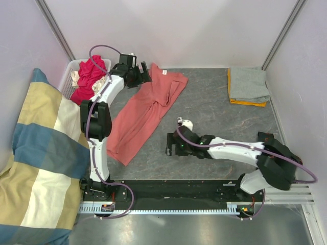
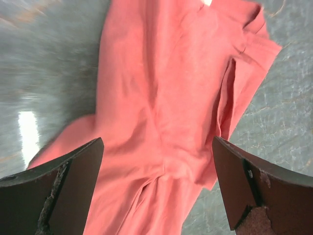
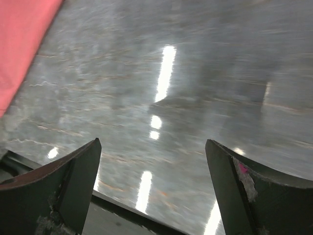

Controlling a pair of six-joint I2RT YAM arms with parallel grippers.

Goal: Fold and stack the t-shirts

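A salmon-pink t-shirt (image 1: 144, 111) lies stretched out and rumpled on the grey table, its collar end with a small white label (image 1: 164, 72) at the far side; it fills the left wrist view (image 2: 161, 107). My left gripper (image 1: 146, 74) is open and empty, above the shirt's far left edge. My right gripper (image 1: 169, 144) is open and empty over bare table right of the shirt's near end; a corner of the shirt (image 3: 22, 44) shows in the right wrist view. A folded grey t-shirt (image 1: 249, 83) lies on a folded orange one (image 1: 248, 102) at the far right.
A white lattice basket (image 1: 70, 75) at the far left holds magenta-red (image 1: 88, 76) and cream (image 1: 75, 77) t-shirts. A big striped cushion (image 1: 38, 163) leans along the left edge. White walls enclose the table on three sides.
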